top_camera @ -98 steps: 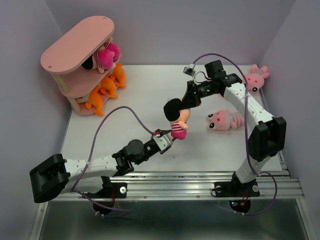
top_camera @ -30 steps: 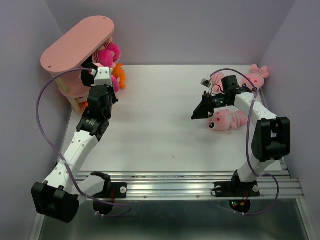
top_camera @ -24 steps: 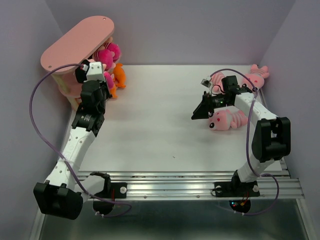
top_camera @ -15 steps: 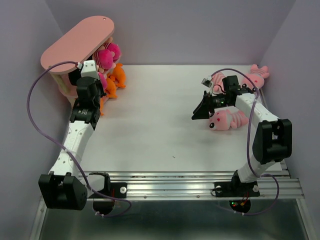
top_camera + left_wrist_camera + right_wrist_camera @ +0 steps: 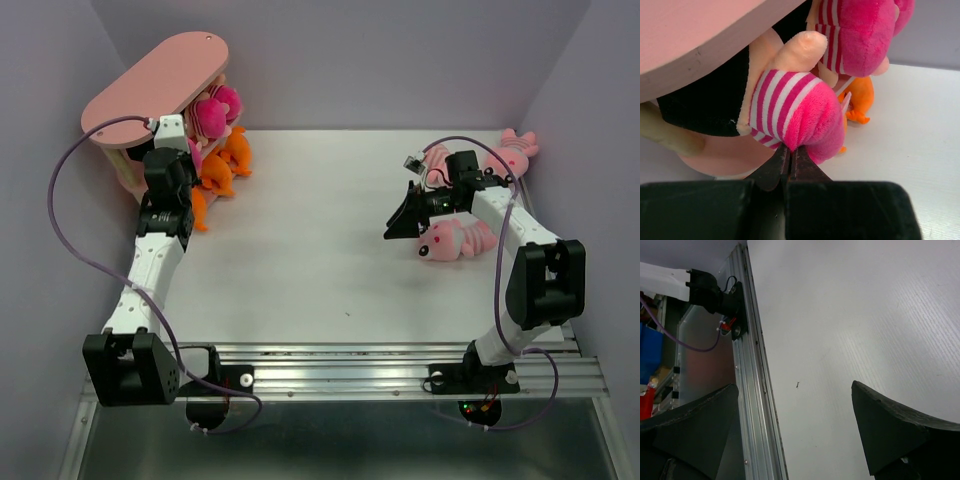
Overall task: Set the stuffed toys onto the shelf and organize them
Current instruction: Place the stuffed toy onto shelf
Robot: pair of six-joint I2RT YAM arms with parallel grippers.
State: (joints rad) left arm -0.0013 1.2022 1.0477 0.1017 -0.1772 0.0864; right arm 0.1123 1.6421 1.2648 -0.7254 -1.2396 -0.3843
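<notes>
The pink shelf (image 5: 150, 82) stands at the far left corner. My left gripper (image 5: 184, 150) reaches in under its top board (image 5: 685, 35), shut on the magenta striped clothes of a black-haired doll (image 5: 790, 102). A second doll (image 5: 860, 35) sits just behind it on the middle tier, with orange toys (image 5: 215, 175) on the tier below. My right gripper (image 5: 400, 222) hangs open and holds nothing, just left of a pink striped animal (image 5: 455, 240) lying on the table. Another pink animal (image 5: 512, 152) lies at the far right corner.
A pale wooden post (image 5: 662, 134) of the shelf stands left of the held doll. The purple walls close in on three sides. The metal rail (image 5: 752, 390) runs along the table's near edge. My left arm's purple cable (image 5: 60, 210) loops out towards the left wall.
My left arm has swung left and pushed the doll further in under the shelf's top board. Three seconds ago the doll was at mid-table. The right gripper has let go of the doll and drawn back towards the pink animal.
</notes>
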